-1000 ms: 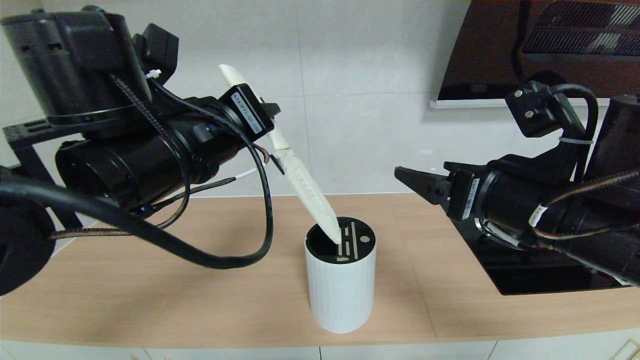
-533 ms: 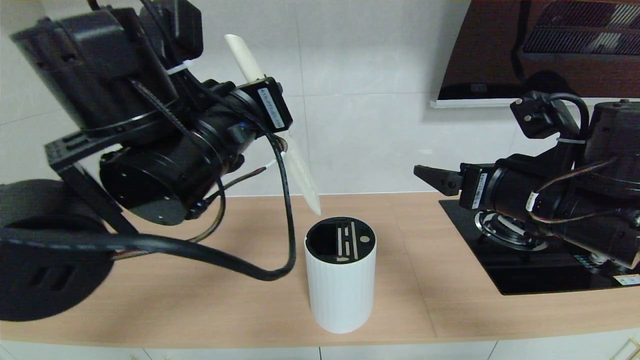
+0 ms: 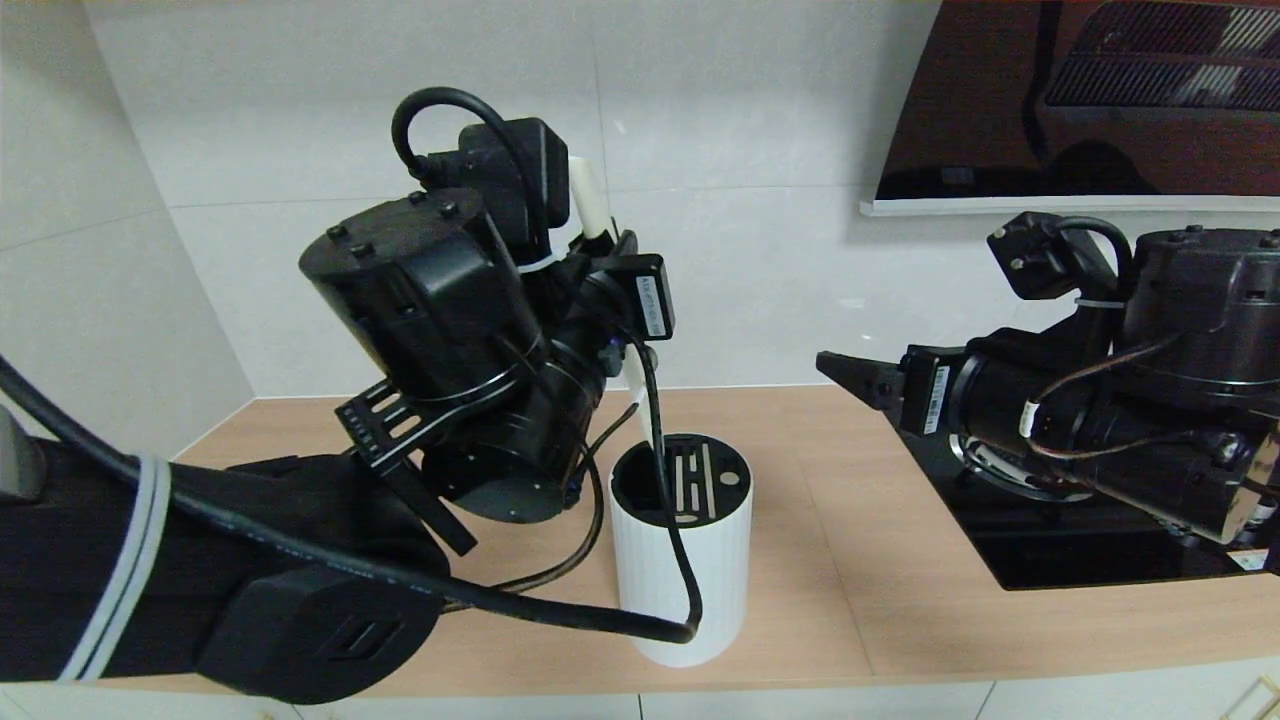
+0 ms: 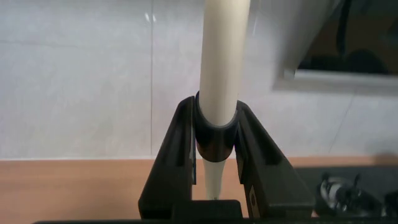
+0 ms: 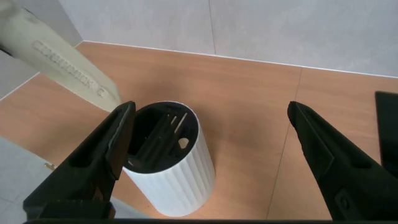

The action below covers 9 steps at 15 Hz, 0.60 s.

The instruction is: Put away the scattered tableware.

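One cream knife clamped in left tool above one white holder; right tool spread.

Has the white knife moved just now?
Yes. The knife has swung upright and shifted right: its handle, formerly well left of the white holder, now stands nearly over its rim.

This is looking like a home kitchen. A black glass cooktop with a gas burner is lying just under the right hand, and a dark range hood is hanging above that hand. White tiles are covering the wall behind it. A pale wood tabletop is running beneath, with white cabinet fronts showing under its edge. A white slotted holder is standing on the tabletop, to the hand's left.
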{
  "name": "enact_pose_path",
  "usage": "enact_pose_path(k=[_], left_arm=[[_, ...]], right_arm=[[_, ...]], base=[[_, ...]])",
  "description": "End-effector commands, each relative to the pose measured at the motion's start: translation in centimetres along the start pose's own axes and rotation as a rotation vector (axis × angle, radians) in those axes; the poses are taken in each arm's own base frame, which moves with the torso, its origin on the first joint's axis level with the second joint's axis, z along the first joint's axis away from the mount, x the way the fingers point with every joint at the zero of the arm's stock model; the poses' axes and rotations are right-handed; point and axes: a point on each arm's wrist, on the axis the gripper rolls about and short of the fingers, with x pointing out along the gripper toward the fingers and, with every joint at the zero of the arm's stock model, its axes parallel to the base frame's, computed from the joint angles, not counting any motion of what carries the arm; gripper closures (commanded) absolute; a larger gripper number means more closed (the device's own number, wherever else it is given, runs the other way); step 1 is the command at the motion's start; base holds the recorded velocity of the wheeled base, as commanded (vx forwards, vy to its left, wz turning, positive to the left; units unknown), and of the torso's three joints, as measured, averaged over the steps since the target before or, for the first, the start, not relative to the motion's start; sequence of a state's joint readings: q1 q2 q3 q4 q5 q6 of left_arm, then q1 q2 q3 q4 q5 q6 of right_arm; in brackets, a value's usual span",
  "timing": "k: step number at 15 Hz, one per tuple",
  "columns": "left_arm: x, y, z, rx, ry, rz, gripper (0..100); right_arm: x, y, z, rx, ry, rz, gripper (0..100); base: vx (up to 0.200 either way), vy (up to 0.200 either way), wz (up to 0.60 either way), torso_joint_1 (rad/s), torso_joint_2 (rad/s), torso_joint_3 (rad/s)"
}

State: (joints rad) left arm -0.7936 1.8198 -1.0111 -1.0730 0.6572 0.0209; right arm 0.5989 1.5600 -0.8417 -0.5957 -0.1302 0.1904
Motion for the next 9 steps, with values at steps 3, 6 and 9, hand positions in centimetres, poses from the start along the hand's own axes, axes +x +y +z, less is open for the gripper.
enact_pose_path(k=[3,6,9], left_arm=[[-0.3,-0.6,-1.4,0.027,0.040,-0.016,100],[-0.2,-0.8,-2.9,0.047,0.073,-0.018,100],[-0.1,-0.9,-3.6,0.058,0.086,-0.018,100]], right_arm=[[0.5,0.0,-0.6,-0.003,0.021,-0.003,0],[0.5,0.0,-0.5,-0.003,0.019,-0.005,0],[0.5,0.0,-0.5,-0.003,0.019,-0.006,0]], base=[[0.000,0.000,0.00,0.000,0.00,0.000],[0.000,0.000,0.00,0.000,0.00,0.000],[0.000,0.000,0.00,0.000,0.00,0.000]])
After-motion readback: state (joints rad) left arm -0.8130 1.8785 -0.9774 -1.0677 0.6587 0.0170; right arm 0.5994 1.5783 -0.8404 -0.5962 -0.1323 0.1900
